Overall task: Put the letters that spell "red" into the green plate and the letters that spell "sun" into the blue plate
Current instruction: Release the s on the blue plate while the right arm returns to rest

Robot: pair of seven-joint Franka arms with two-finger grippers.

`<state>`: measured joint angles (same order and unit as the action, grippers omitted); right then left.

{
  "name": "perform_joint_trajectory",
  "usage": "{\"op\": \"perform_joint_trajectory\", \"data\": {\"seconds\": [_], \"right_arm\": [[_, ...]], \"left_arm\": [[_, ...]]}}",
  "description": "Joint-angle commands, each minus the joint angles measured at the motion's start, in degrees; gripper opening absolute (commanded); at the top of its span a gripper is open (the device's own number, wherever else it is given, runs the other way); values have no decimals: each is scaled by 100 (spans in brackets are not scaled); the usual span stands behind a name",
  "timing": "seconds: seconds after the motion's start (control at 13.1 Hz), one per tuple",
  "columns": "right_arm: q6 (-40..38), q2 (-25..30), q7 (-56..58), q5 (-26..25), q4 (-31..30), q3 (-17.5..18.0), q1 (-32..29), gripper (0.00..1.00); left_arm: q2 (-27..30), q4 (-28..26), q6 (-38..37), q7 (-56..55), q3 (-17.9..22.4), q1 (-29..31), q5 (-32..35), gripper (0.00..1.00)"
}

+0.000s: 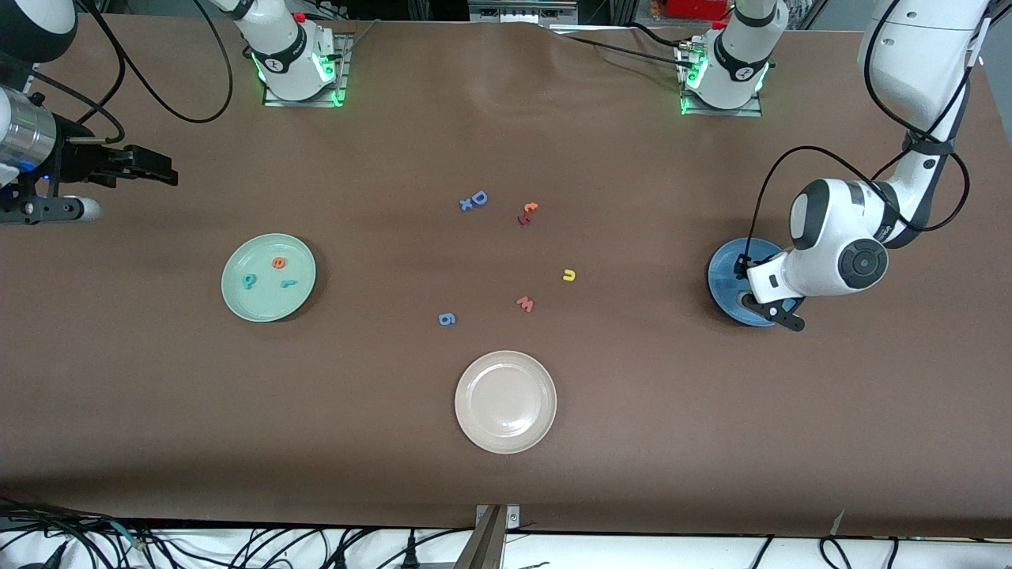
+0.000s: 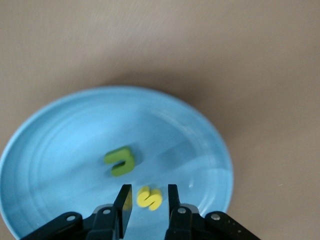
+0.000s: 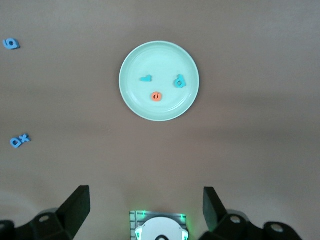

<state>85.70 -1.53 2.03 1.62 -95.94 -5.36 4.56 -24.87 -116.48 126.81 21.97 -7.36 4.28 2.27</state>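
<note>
Plate in beige-white (image 1: pixel 506 403) sits nearest the front camera, with nothing in it, not part of the job. Going farther up the table: blue 6 (image 1: pixel 447 318), pink w (image 1: pixel 525 303), then the yellow u (image 1: pixel 568 275), the only wanted letter left on the cloth.

The green plate (image 1: pixel 269 304) at the right arm's end looks finished: orange e (image 1: pixel 278 262), teal d (image 1: pixel 249 280) and teal r (image 1: pixel 289 283) all lie in it. The blue plate (image 1: pixel 723 276) at the left arm's end holds the green n (image 2: pixel 120 161) and the yellow s (image 2: pixel 149 198).

The left gripper (image 2: pixel 149 189) hangs low over the blue plate, jaws only a narrow gap apart and gripping nothing; the s lies on the plate right under that gap. The right gripper (image 3: pixel 145 210) waits with jaws spread wide, high over the right arm's end of the table.

What could go wrong, I reckon: with the gap that tight, the light foam s could cling to a finger or get flicked out as the left gripper lifts. For the u, the w is near it, so a sloppy descent might nudge or grab the wrong one.

Room-wise, the u has bare cloth around it otherwise. The red and orange letter pair (image 1: pixel 527 213) and the D with x (image 1: pixel 474 200) lie farther back, well apart from it.
</note>
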Motion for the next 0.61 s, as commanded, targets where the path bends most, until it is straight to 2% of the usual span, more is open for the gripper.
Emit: {"op": "perform_joint_trajectory", "data": {"seconds": [0.0,0.08,0.31,0.54], "right_arm": [[255,83,16,-118,292,202,-429,100],[324,126,8,-118,304,184,-438,100],[544,65,112,-189,471,166,-447,100],[527,109,632,-136,410,167,-438,100]], "left_arm": [[430,-24,-87,-70,-72,-480,-436,100],[483,-24,-78,-123,-116,-646,-673,100],[492,134,-43,-367,-239,-1165,-841,100],[422,309,1,-1884,-406,-1718,-1035,100]]}}
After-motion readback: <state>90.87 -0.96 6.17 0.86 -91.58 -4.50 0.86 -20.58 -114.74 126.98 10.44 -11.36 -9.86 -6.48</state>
